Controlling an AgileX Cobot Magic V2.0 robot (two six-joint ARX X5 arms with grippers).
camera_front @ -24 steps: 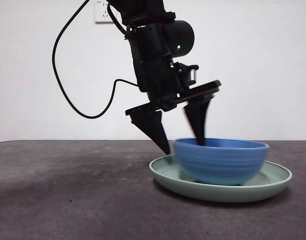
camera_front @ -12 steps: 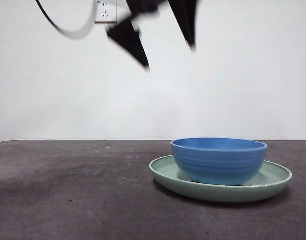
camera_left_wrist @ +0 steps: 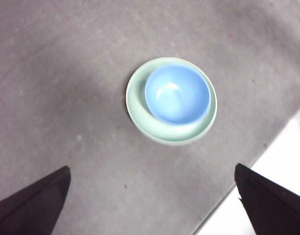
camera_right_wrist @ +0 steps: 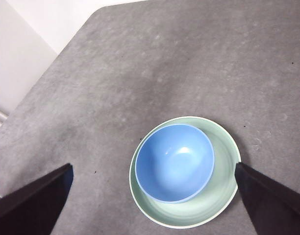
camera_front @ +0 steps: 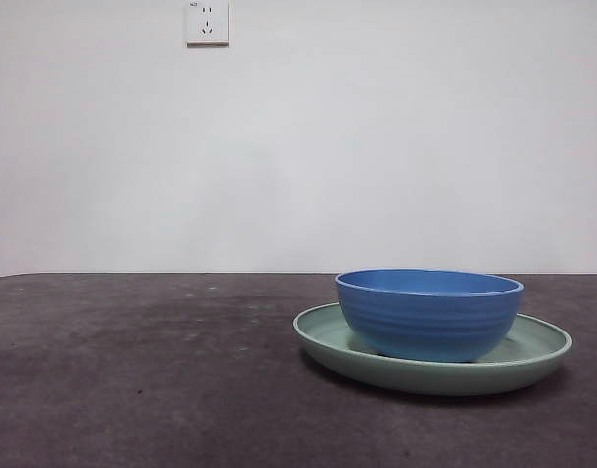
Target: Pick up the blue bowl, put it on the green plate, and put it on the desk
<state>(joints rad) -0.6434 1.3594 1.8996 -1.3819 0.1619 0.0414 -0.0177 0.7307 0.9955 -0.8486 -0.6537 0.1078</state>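
Observation:
The blue bowl stands upright inside the green plate, which lies on the dark desk at the right of the front view. Neither gripper shows in the front view. In the left wrist view the bowl sits off-centre in the plate, far below the open, empty left gripper. In the right wrist view the bowl sits in the plate, far below the open, empty right gripper.
A white wall with a power socket stands behind the desk. The desk's edges show in the left wrist view and in the right wrist view.
The arm that stood at the bowl with one jaw inside its rim has let go, risen and left the front view. The bowl stays in the plate.

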